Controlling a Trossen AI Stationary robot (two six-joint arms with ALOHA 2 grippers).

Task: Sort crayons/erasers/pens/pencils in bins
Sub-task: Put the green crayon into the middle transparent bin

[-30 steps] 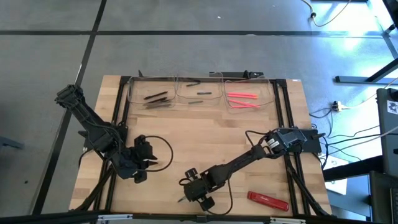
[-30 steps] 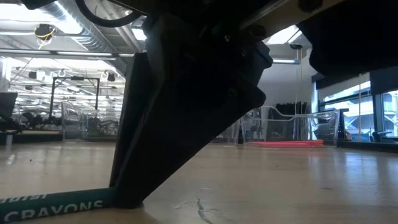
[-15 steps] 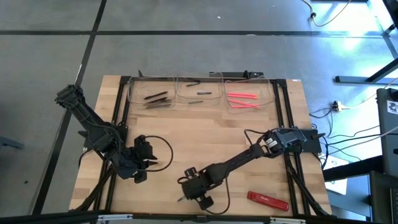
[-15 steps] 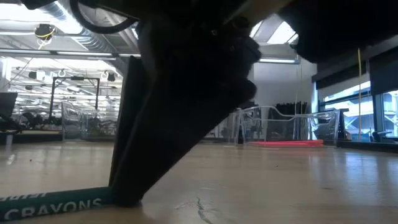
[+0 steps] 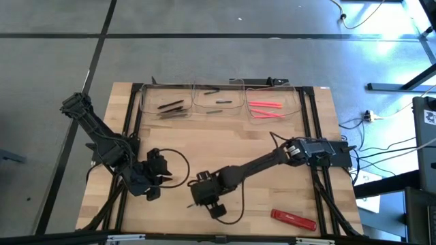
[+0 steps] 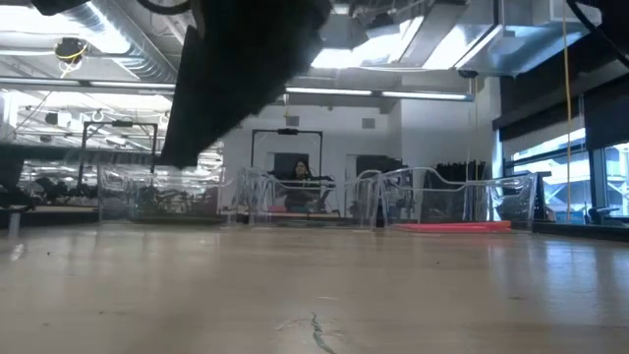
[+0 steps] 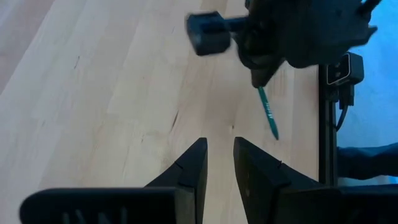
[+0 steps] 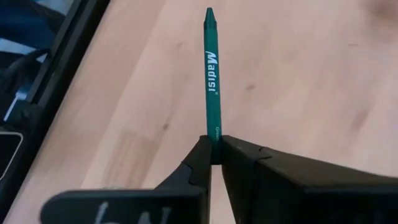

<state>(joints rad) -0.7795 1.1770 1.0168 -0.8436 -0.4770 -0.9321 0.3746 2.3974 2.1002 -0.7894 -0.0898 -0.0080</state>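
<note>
My right gripper [image 5: 202, 195] hangs over the near middle of the table, shut on a green crayon [image 8: 211, 68] printed "Madisi". The left wrist view shows that crayon [image 7: 267, 112] below my right gripper [image 7: 261, 74]. My left gripper [image 5: 163, 174] waits raised at the near left, its fingers [image 7: 200, 163] a narrow gap apart and touching nothing. Three clear bins stand side by side along the far edge. The left bin [image 5: 146, 109] holds dark sticks, the middle bin [image 5: 197, 102] holds grey-green ones, and the right bin [image 5: 293, 105] holds pink-red ones. My right gripper pinches the green crayon by its blunt end [image 8: 214, 132] between the two fingertips. The crayon runs on in line with the fingers, its pointed tip [image 8: 209, 11] farthest from them. It slants downward and is lifted clear of the table.
A wide flat red bar [image 5: 294, 219] lies near the table's near right corner. Black frame rails [image 5: 315, 129] run along the table's left and right sides. Bare wood [image 5: 225, 146] lies between the grippers and the bins.
My right gripper has risen and moved toward the table's left and far edge, carrying the green crayon. A second ago the crayon lay on the table near the near edge under the fingers. It now hangs clear of the wood.
</note>
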